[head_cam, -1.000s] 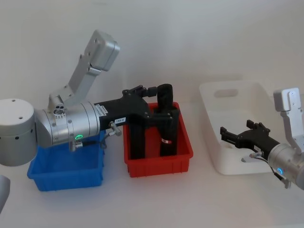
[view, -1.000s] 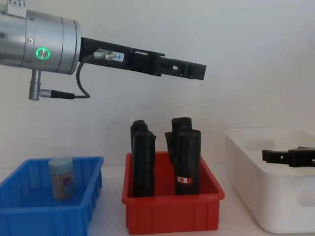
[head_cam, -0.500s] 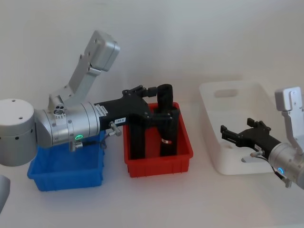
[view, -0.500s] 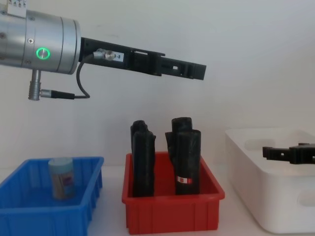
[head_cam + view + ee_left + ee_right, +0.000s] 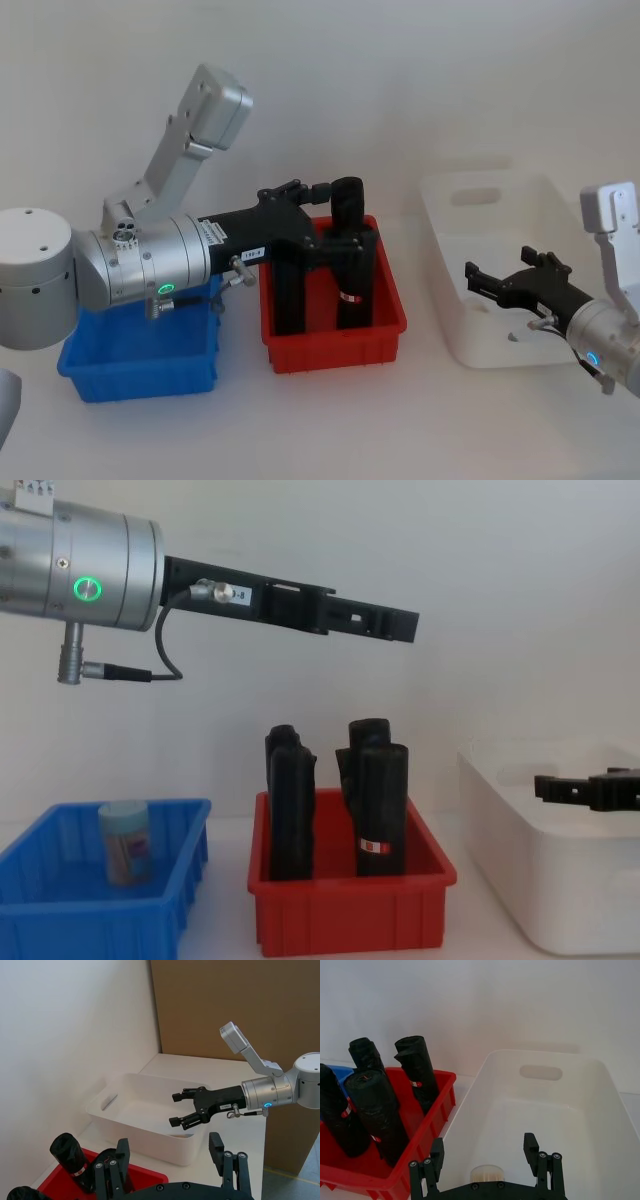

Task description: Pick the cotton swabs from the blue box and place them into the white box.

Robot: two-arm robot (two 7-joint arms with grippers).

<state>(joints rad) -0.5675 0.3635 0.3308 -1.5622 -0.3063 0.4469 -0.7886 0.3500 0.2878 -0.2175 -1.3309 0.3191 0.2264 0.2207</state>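
Starting with chest view: see left gripper up high over the red bin, well above the black rolls. Note cotton swabs jar upright in the blue box, left of the red bin. Note right gripper about level with the rim of the white box, far right.

Head view: blue box left, red bin middle, white box right. Right gripper over the white box, jaws spread, holding nothing.

Left wrist view: confirms left gripper released, wide, empty. Shows right gripper splayed over the white box too.

Right wrist view: second jar on the white box floor, just under the spread right gripper, pale round end toward the camera; can't tell whether upright or lying.

Counting one jar in, one to go. Lift the right gripper straight up before any sideways move, so as not to clip the wall or nudge the second jar. Swing the left gripper left and down over the blue box, staying above the rolls. Come down vertical, straddle the jar body below the lid, close gently. Probably light and slick, so likely to tip if hit off-centre.
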